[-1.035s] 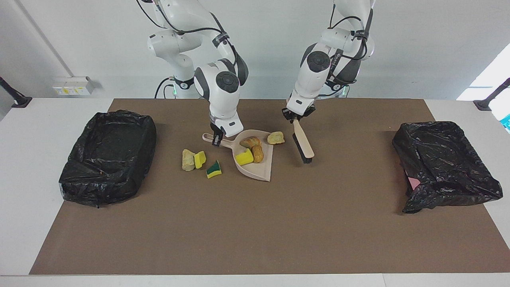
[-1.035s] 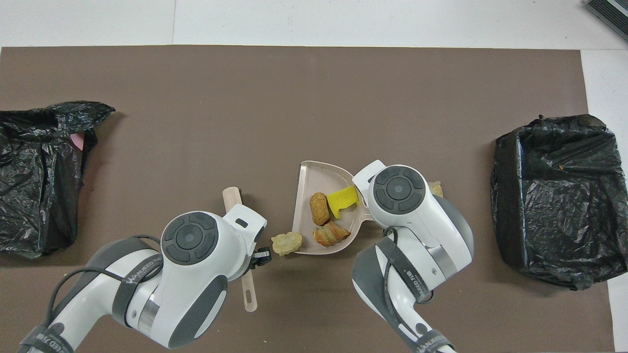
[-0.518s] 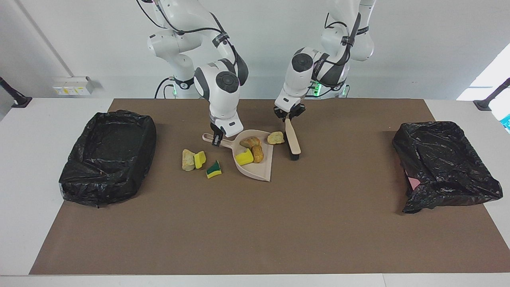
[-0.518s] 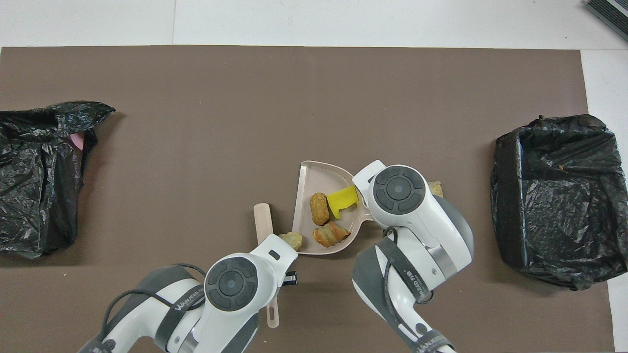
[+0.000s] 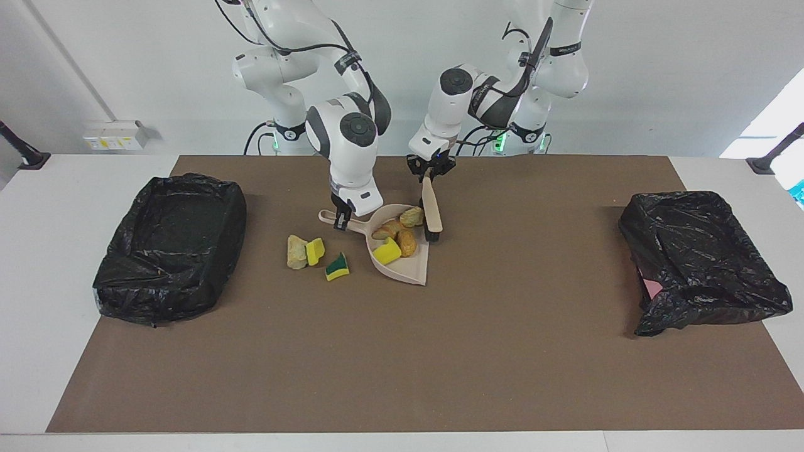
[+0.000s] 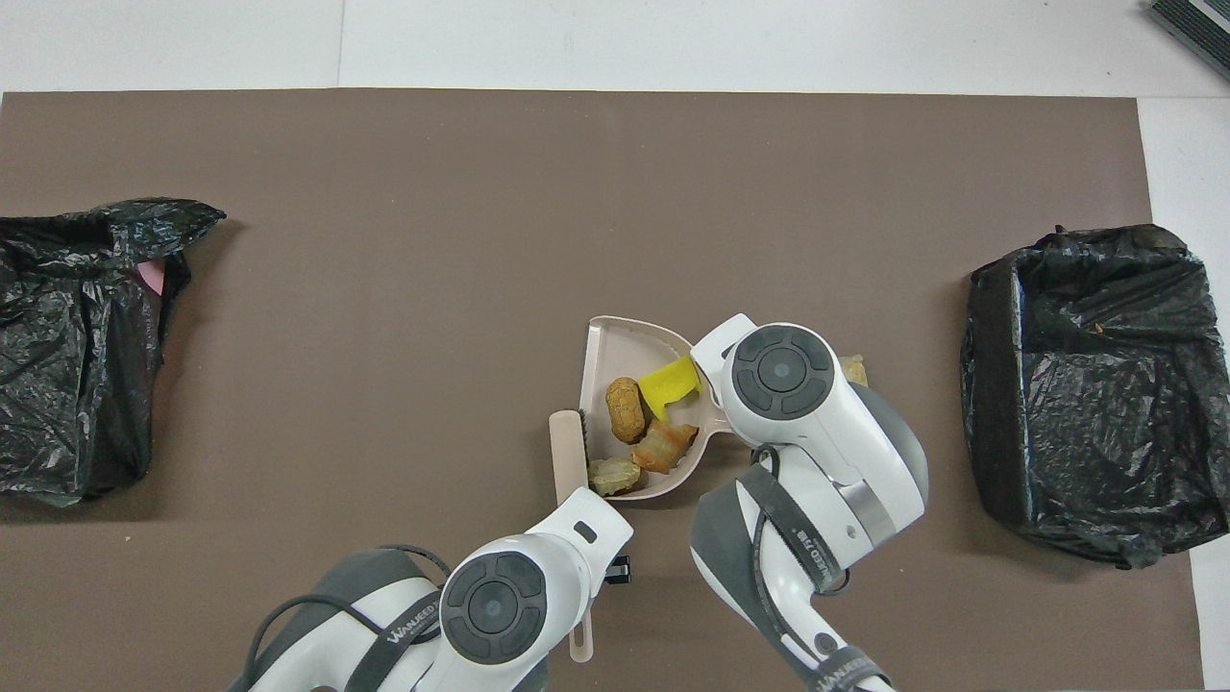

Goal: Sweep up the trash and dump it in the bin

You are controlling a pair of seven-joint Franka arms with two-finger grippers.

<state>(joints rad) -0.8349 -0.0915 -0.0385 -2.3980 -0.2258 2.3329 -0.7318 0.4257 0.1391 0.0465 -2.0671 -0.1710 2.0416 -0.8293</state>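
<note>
At the dustpan's (image 5: 402, 254) open edge, toward the left arm's end of the tabletop (image 5: 440, 364), the brush (image 5: 431, 213) stands with its bristles down just beside the rim, clenched by its handle in the left end effector (image 5: 429, 174). The right end effector (image 5: 342, 216) is clamped on the dustpan's handle, pinning the pan flat. Four pieces of trash lie inside the dustpan: a pale crusty lump (image 5: 411, 216) just inside the rim next to the bristles, two orange-brown bread-like pieces (image 5: 402, 237) and a yellow sponge chunk (image 5: 385, 250).

Three scraps (image 5: 317, 254) are still out on the mat, on the closed, handle side of the dustpan toward the right arm's end: a beige lump, a yellow chunk, a green-backed sponge piece. So they lie away from the brush with the whole pan between, and the pan's mouth faces away from them. The brush's long axis runs roughly parallel to the pan's open edge. My judgement: the right arm is the nearer to these leftovers, yet it carries the pan, so either the pan must turn or the brush must cross over.
</note>
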